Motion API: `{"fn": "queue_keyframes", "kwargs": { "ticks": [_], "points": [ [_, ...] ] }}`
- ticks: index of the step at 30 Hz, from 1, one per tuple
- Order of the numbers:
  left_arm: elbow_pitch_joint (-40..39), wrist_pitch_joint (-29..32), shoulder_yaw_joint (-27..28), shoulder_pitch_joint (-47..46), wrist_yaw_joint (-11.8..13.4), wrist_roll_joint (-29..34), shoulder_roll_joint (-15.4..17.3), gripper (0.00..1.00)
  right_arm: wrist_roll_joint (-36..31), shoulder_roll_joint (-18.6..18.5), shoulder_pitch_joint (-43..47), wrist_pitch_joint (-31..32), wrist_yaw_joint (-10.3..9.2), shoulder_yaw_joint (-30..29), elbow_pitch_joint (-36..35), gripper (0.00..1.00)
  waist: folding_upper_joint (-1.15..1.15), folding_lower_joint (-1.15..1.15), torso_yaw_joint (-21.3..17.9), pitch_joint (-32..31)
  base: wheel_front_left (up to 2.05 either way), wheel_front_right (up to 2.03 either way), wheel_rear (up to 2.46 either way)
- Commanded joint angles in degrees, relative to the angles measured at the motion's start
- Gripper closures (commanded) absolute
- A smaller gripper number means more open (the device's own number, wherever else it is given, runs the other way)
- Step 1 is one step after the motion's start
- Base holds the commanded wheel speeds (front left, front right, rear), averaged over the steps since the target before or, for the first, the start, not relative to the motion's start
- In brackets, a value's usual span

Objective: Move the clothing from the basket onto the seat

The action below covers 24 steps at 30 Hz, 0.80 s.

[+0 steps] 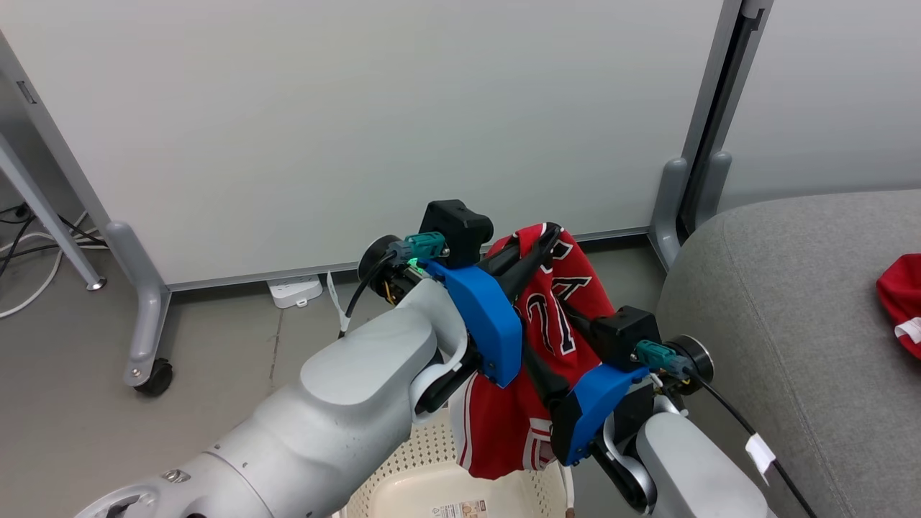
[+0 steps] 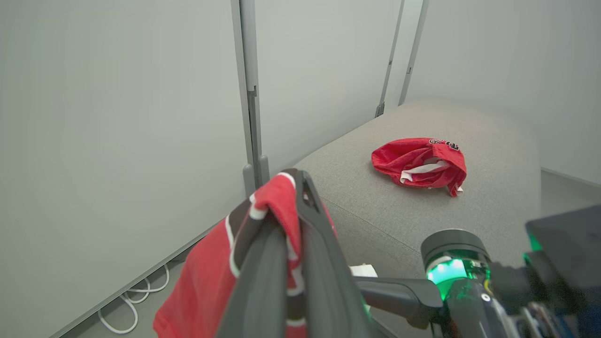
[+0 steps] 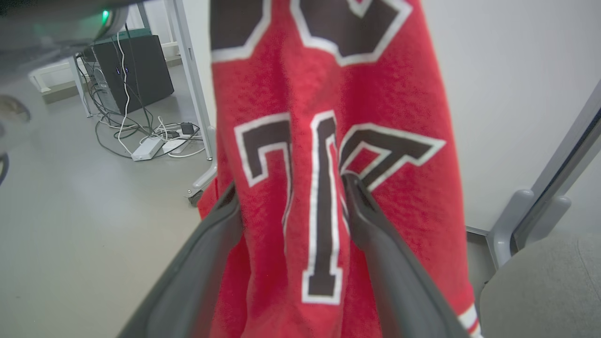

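Head view: two jerseys counted. One jersey (image 1: pixel 536 338) is pinched by left gripper above one basket (image 1: pixel 403 482), with right gripper open around it; second jersey (image 1: pixel 903 302) is lying on seat (image 1: pixel 777 324) at 3 o'clock.

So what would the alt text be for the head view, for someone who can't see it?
A robot arm holds a red jersey up above a white basket, the left gripper pinching its top edge and the right gripper open around it lower down. To the right, a second red garment lies on a grey seat.
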Motion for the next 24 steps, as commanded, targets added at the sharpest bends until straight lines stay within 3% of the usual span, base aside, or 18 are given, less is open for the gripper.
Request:
{"fn": "queue_keyframes", "kwargs": {
  "ticks": [1,3,4,5,6,24],
  "points": [
    [-0.3,-0.4,-0.1,-0.6,0.2,-0.4,0.1,1.0,0.1,-0.1,-1.9,-0.7,-0.02,0.4,1.4,0.0,0.0,0.0,0.1,0.0,0.0,0.0,0.0],
    [-0.5,-0.3,-0.4,-0.4,0.2,-0.5,0.1,1.0,0.7,-0.1,-3.4,-1.1,-0.02,1.3,3.9,0.0,0.0,0.0,0.3,0.0,0.0,0.0,0.0],
    [-0.7,-0.3,-0.5,-0.4,0.3,-0.5,0.1,1.0,1.0,-0.1,-4.1,-1.2,-0.02,1.8,5.0,0.18,0.0,0.0,0.4,0.0,0.0,0.0,0.0],
    [-0.8,-0.2,-0.6,-0.4,0.3,-0.6,0.1,1.0,1.2,-0.1,-4.9,-1.4,-0.02,2.3,6.0,0.7,0.0,0.0,0.4,0.0,0.0,0.0,0.0],
    [-0.9,-0.2,-0.7,-0.3,0.3,-0.7,0.1,1.0,1.0,-0.1,-5.6,-1.4,-0.02,2.7,6.9,1.0,0.0,0.0,0.5,0.0,0.0,0.0,0.0],
    [-0.7,-1.0,-1.1,0.5,0.3,-1.0,0.1,1.0,3.6,-0.1,-7.1,-5.0,-0.02,5.1,13.0,1.0,0.0,0.0,-0.4,-0.9,0.0,0.0,0.0]
  ]
}}
